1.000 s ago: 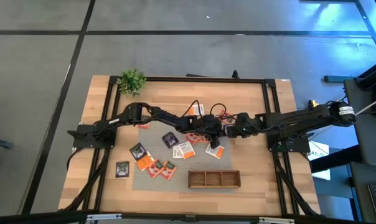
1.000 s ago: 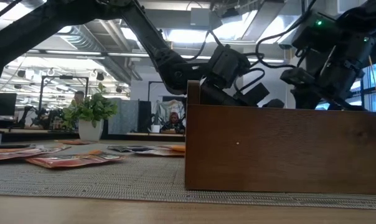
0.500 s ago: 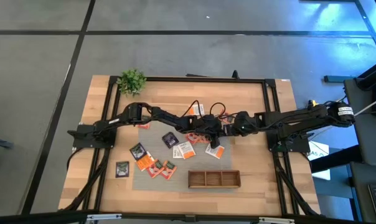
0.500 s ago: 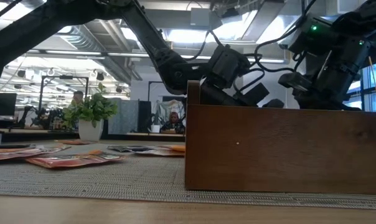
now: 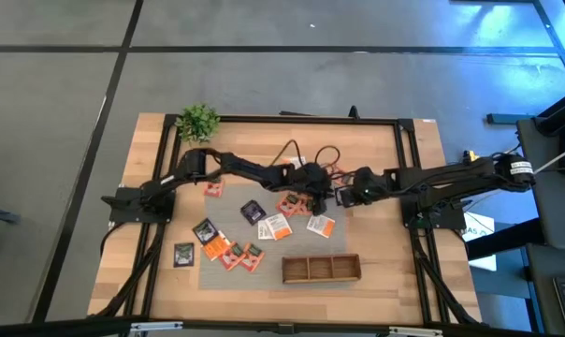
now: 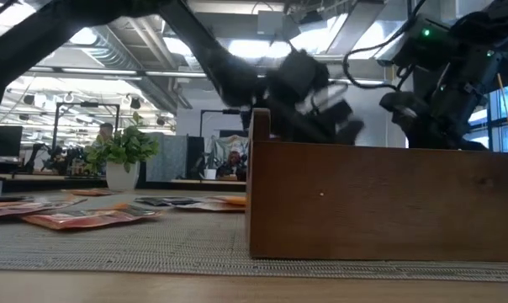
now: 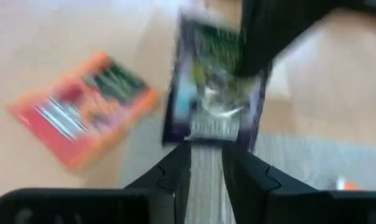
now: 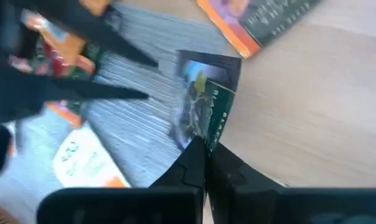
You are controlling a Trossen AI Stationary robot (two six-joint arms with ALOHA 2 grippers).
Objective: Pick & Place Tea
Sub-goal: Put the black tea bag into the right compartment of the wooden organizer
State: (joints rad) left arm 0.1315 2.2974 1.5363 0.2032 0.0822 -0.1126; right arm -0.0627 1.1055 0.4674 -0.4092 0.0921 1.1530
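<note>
I see a wooden counter (image 5: 161, 140) with a grey mat (image 5: 228, 281) under both arms. A dark tea sachet (image 8: 205, 106) hangs at the mat's far edge, pinched by the right gripper (image 8: 205, 151), fingers pressed together on its corner. The left gripper (image 7: 206, 160) seems open and clear of the same sachet, though that view is blurred. More sachets (image 5: 228, 251) lie across the mat, near the wooden tray (image 5: 322, 270).
</note>
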